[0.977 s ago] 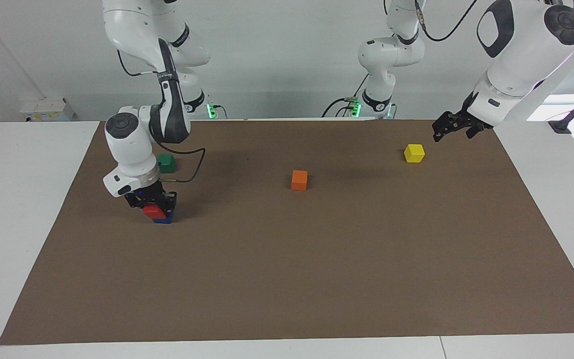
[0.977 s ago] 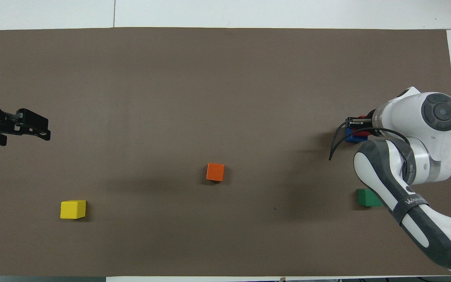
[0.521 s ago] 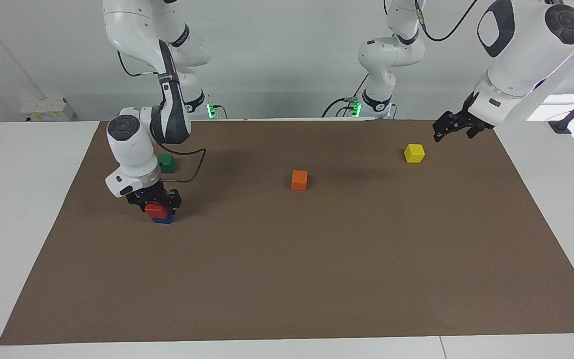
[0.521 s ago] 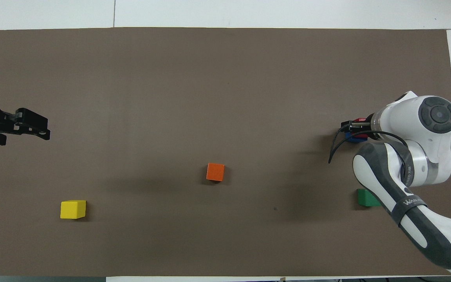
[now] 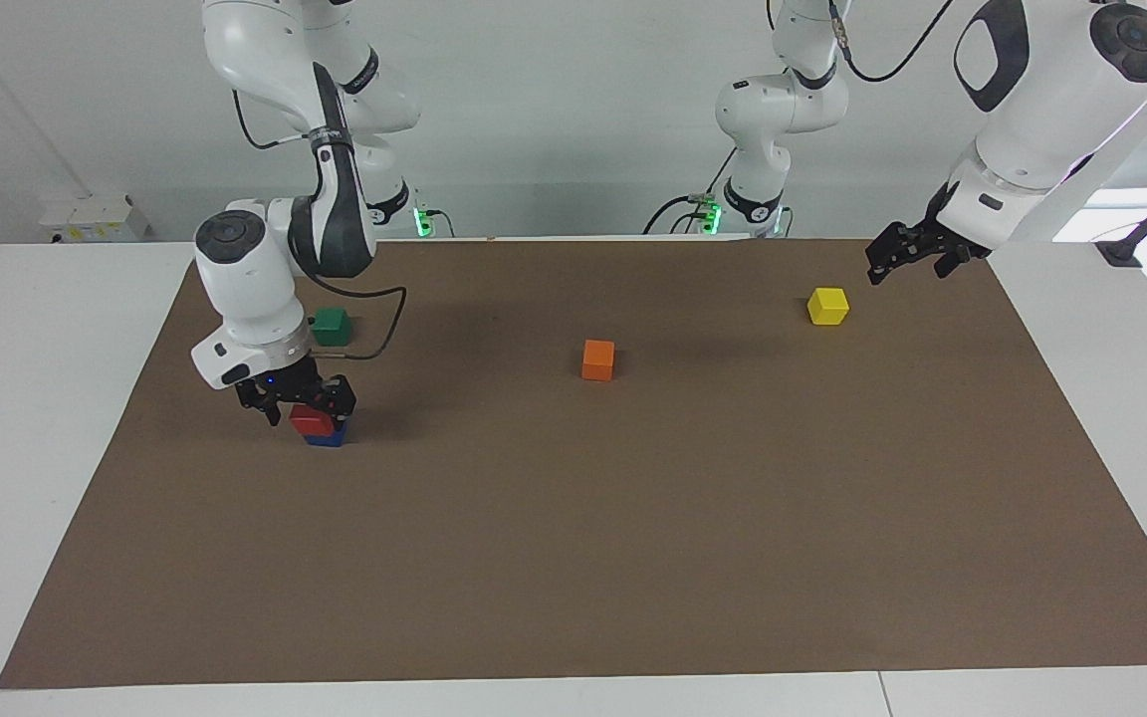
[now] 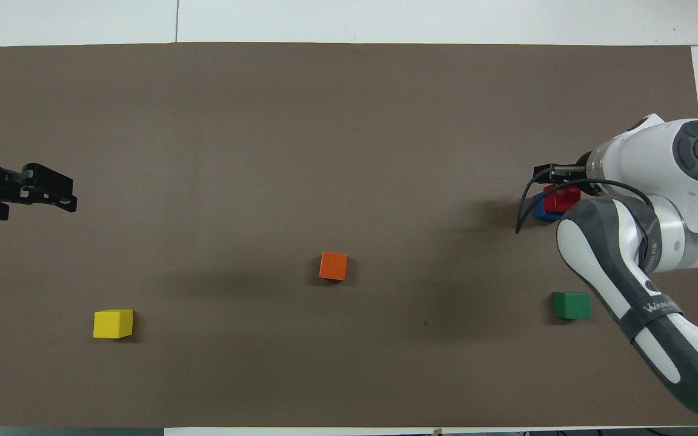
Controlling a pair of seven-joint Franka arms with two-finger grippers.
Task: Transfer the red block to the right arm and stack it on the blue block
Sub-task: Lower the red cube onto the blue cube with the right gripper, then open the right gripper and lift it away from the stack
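The red block (image 5: 312,419) is seen stacked on the blue block (image 5: 327,436), toward the right arm's end of the brown mat (image 5: 633,518). The right gripper (image 5: 293,397) is held just above this stack, its jaws spread apart with the fingertips clear of the red block's sides; nothing is grasped by it. In the overhead view the red block (image 6: 561,197) is partly covered by the right arm (image 6: 634,242), and only an edge of the blue block (image 6: 541,211) is shown below it, so the upper cube is set slightly askew on the lower one.

A green block (image 5: 332,326) is found beside the right arm's wrist, nearer to the robots than the stack and apart from it. An orange block (image 5: 597,359) is placed near the middle of the mat, well apart from both grippers.

The left gripper (image 5: 907,254) is held in the air over the edge of the mat at the left arm's end, where that arm waits, its jaws released and empty. A yellow block (image 5: 827,306) is set on the mat near that gripper, untouched by it
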